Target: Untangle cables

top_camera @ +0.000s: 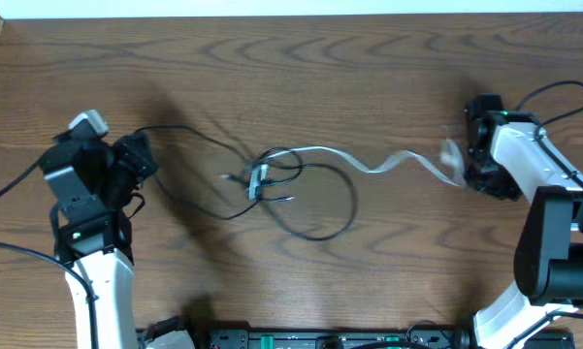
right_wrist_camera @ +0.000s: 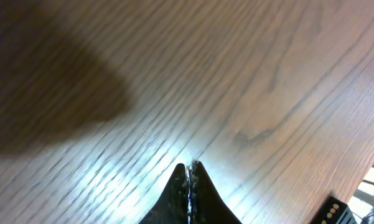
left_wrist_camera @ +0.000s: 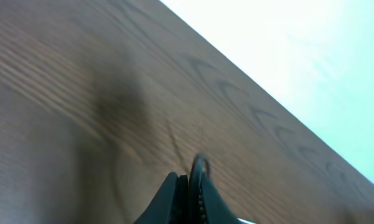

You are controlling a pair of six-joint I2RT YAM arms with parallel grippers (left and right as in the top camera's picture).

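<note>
Dark brown wood grain covers the table (top_camera: 369, 78), and the two cables lie across its middle. The white cable (top_camera: 369, 163) runs in a wavy line from a tangle (top_camera: 262, 179) just left of the table's centre toward the right edge. There its pale end meets the right gripper (right_wrist_camera: 188, 167). The black cable (top_camera: 352, 199) forms a wide loop on the near side of the tangle, sagging toward the front edge. A thin run of it leaves the tangle toward the left edge and reaches the left gripper (left_wrist_camera: 188, 180). The cords cross one another at the tangle, where a small grey piece (top_camera: 259, 180) shows; how they wind there is too small to tell.

The left gripper's fingers are pressed together, and a short curve of black cable shows at their tips in the left wrist view. The right gripper's fingers are likewise pressed together, with a thin pale sliver between them where the white cable's end sits. Both wrist views are blurred. The two grippers are well apart, one near each side edge, with the cables spanning the table between them.
</note>
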